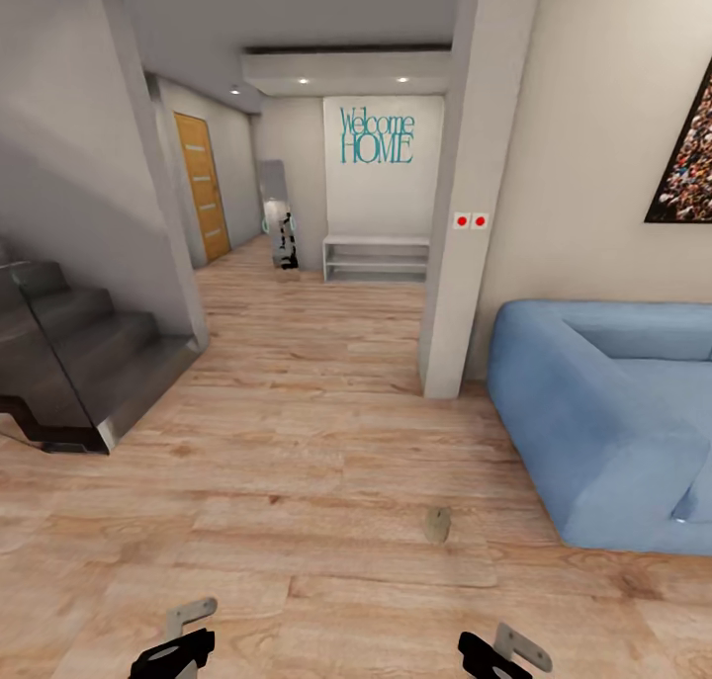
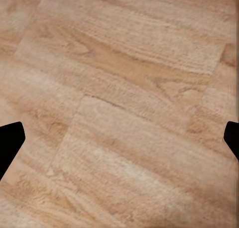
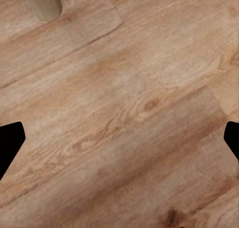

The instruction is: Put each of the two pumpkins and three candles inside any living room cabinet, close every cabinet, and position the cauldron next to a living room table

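The one readable text is "Welcome HOME" (image 1: 377, 135), in teal lettering on two lines, "Welcome" above "HOME". It stands on the pale end wall (image 1: 386, 200) of the hallway, above a low white shelf unit (image 1: 377, 258). The dark-framed picture (image 1: 686, 161) on the wall above the blue sofa (image 1: 613, 412) is too fine to make out any words.

Blue sofa (image 1: 613, 422) cut off at the right edge; framed picture (image 1: 687, 155) likewise cropped. Candle (image 3: 42, 1) truncated at the frame border. Left gripper (image 1: 173, 651) and right gripper (image 1: 491, 656) clipped at the bottom edge. Distant figure (image 1: 285, 234) in hallway too small to identify.
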Controlling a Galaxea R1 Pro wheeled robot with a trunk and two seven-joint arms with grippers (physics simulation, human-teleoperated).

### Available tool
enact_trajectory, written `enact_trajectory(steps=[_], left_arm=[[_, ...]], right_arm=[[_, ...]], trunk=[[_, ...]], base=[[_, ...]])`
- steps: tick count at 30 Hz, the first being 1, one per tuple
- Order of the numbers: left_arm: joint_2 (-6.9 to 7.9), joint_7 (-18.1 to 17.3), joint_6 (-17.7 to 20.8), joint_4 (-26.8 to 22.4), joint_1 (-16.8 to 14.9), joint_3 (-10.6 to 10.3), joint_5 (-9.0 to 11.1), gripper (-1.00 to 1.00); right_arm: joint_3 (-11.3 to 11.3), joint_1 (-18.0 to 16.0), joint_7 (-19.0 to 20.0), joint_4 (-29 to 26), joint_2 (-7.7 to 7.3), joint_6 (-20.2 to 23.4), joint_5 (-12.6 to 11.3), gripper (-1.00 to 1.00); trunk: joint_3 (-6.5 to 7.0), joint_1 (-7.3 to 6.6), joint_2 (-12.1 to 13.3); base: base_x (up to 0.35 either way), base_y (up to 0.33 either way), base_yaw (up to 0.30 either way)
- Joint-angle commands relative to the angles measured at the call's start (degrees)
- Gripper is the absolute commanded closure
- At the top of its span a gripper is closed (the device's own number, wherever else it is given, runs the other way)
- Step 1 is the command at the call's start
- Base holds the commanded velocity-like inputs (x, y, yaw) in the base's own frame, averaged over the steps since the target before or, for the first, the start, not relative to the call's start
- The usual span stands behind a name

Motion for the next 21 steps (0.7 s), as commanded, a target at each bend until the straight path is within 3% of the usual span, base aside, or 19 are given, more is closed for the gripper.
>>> enact_trajectory(steps=[1, 21], left_arm=[[0.01, -0.01, 0.01, 0.0, 0.0, 0.0, 0.0, -1.0], [-0.01, -0.01, 0.02, 0.0, -0.01, 0.0, 0.0, -1.0]], right_arm=[[0.0, 0.0, 0.0, 0.0, 0.02, 0.0, 0.0, -1.0], [0.13, -0.02, 0.0, 0.0, 0.18, 0.0, 0.2, -1.0]], trunk=[[0.0, 0.0, 0.0], [0.0, 0.0, 0.0]], base=[[0.33, 0.0, 0.0], [0.33, 0.0, 0.0]])
